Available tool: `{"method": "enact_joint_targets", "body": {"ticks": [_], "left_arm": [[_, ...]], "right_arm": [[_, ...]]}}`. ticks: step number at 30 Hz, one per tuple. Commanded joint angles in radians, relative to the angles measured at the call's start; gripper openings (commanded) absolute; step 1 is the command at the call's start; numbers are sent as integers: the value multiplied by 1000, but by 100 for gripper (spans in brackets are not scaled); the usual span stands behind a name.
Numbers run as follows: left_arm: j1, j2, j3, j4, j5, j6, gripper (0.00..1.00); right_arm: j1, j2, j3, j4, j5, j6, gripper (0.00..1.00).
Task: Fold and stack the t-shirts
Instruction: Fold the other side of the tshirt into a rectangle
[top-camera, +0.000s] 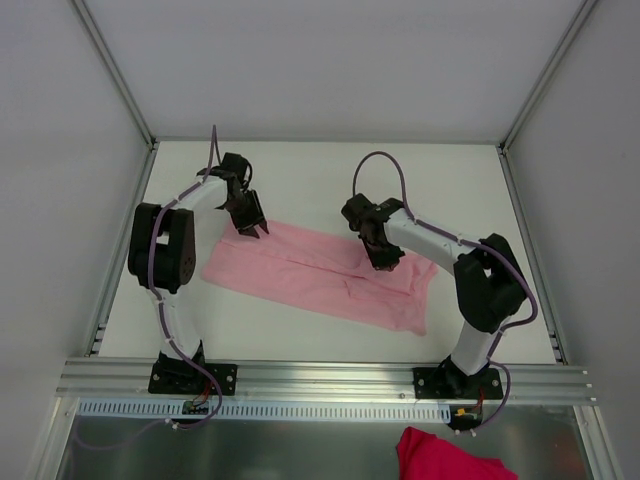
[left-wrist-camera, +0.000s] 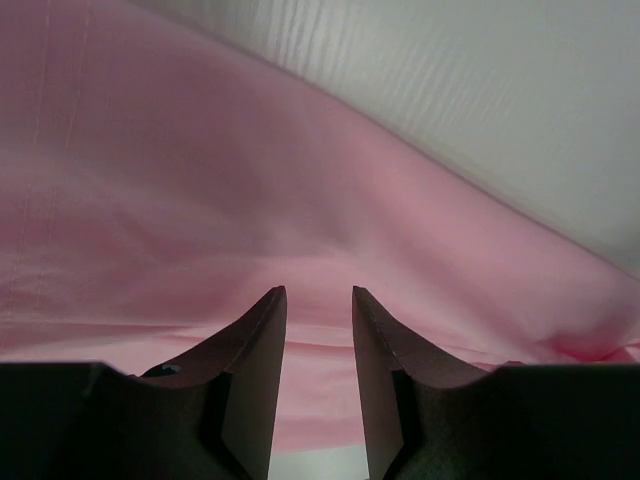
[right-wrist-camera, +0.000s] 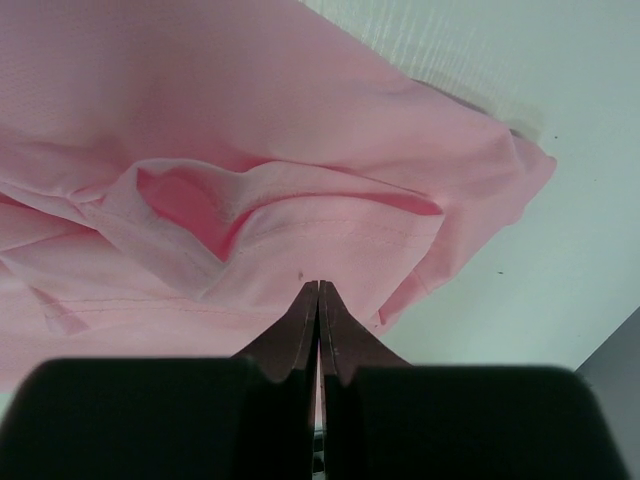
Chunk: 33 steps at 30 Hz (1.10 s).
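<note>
The right gripper (right-wrist-camera: 318, 286) has its jaws pressed together at a stitched hem of the t-shirt (top-camera: 320, 275); whether they pinch cloth is unclear. The left gripper (left-wrist-camera: 318, 292) stands apart at the far left corner. The pale pink shirt lies folded lengthwise on the table (top-camera: 300, 170).

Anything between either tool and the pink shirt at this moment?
Nothing visible. The right tool is shut with its tips at the hem of the shirt; the left tool, jaws apart, is right at its far-left corner.
</note>
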<state>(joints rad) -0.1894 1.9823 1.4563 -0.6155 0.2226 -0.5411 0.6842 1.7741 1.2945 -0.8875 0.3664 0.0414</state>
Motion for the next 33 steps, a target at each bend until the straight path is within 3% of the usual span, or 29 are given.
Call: {"method": "enact_joint_targets", "body": {"ticks": [1, 9, 19, 25, 26, 29, 33], "left_arm": [[-12, -122, -71, 0, -28, -19, 33], [-13, -145, -135, -24, -129, 21, 33], [-12, -131, -103, -92, -215, 46, 33], [-10, -119, -108, -46, -226, 47, 33], [-10, -114, -106, -35, -226, 50, 30], [-10, -77, -68, -65, -229, 47, 9], [-10, -39, -63, -92, -250, 44, 0]], "right_arm": [[2, 1, 17, 9, 49, 8, 1], [2, 15, 34, 15, 52, -14, 1], [-3, 39, 40, 62, 59, -31, 1], [-3, 42, 42, 124, 8, -34, 1], [-3, 50, 51, 124, 9, -43, 1], [-6, 61, 63, 117, 11, -74, 1], [-11, 67, 66, 130, 8, -90, 1]]}}
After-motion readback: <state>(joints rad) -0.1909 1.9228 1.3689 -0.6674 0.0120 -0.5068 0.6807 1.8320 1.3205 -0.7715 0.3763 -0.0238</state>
